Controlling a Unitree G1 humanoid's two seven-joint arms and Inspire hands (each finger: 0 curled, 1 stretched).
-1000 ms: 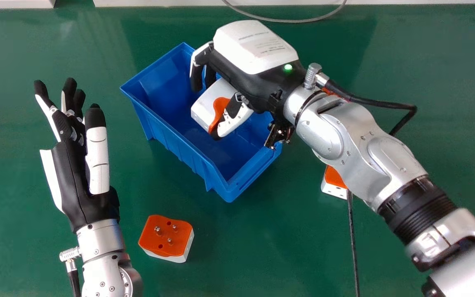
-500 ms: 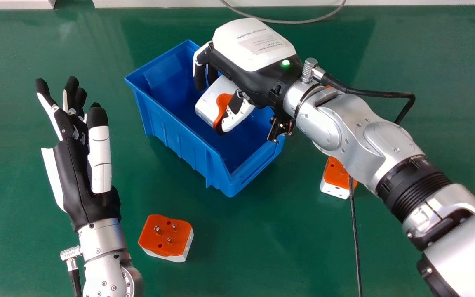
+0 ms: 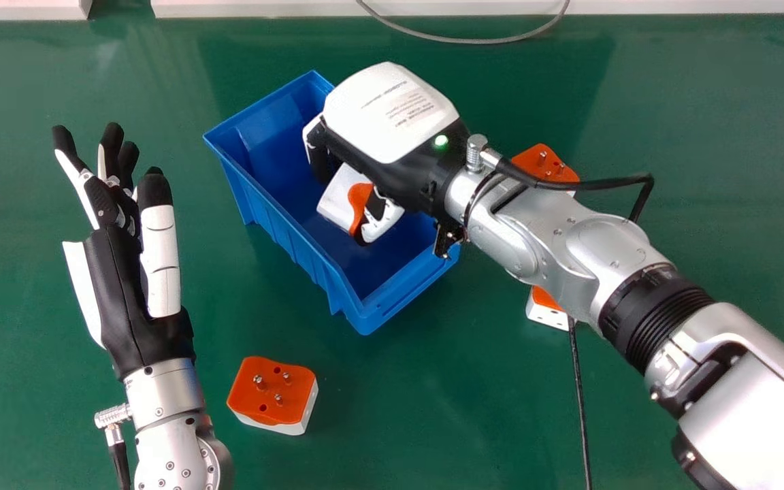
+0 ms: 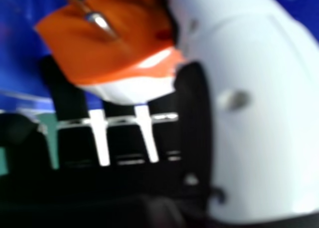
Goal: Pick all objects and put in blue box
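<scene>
– What's at the far left?
– The left hand [image 3: 126, 292], matte black with glossy white shells, over the green tabletop [image 3: 433, 408]. Its fingers are extended and apart.
– And next?
– Near its wrist, a three-pin plug adapter [image 3: 273, 391] lies on the tabletop: orange face up, rounded corners, metal pins upright, white body below.
– Then the box?
– Yes, the blue box [image 3: 283, 221], ribbed plastic, set at a slant. Bare green tabletop runs between its near wall and that adapter.
– Where's the held one?
– The held adapter [image 3: 339, 197] is within the box's rim as seen from above; I can't tell how deep. The right hand [image 3: 392, 112] is clamped on it, thumb against one side. The hand's white back carries small print, and the black part by the wrist a lit green dot.
– Does the right hand view help?
– It shows a shiny metal pin [image 4: 99, 21] on the orange face, with blue behind.
– Anything further right?
– Two more adapters on the tabletop outside the box, one beyond the silver forearm [image 3: 569, 248], its orange face [image 3: 535, 160] up, the other on the near side, its white side [image 3: 547, 317] dotted with little holes. The forearm partly hides both.
</scene>
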